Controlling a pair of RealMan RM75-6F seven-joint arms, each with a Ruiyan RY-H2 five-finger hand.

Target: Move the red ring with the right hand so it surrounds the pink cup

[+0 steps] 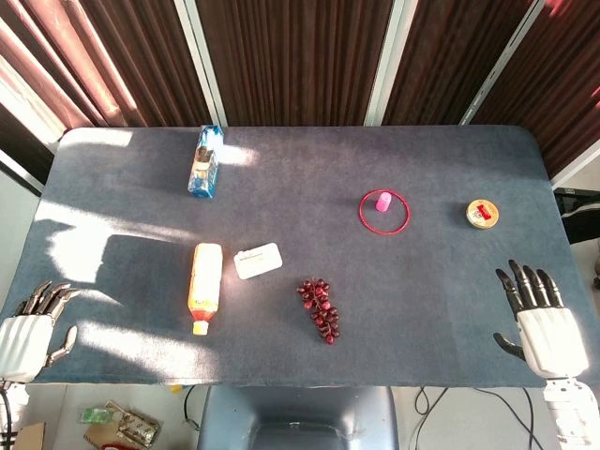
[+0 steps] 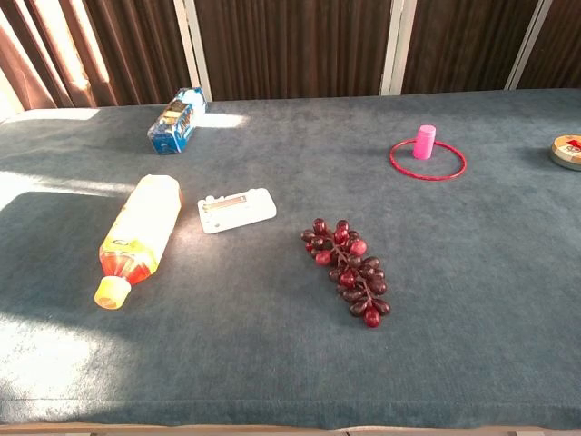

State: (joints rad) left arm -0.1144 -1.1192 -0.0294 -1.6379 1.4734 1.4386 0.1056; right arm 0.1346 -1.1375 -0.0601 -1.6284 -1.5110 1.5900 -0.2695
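The red ring (image 1: pixel 384 223) (image 2: pixel 428 170) lies flat on the blue-grey table, and the small pink cup (image 1: pixel 383 201) (image 2: pixel 424 142) stands upright inside it, near the ring's middle. My right hand (image 1: pixel 542 328) is over the table's near right corner, fingers spread, holding nothing, far from the ring. My left hand (image 1: pixel 28 330) hangs over the near left corner, fingers apart and empty. Neither hand shows in the chest view.
A bunch of dark red grapes (image 1: pixel 320 309) lies mid-table. A white box (image 1: pixel 258 260) and an orange drink bottle (image 1: pixel 204 286) lie left of it. A blue packet (image 1: pixel 205 161) is at the far left. A round tin (image 1: pixel 482 213) sits right of the ring.
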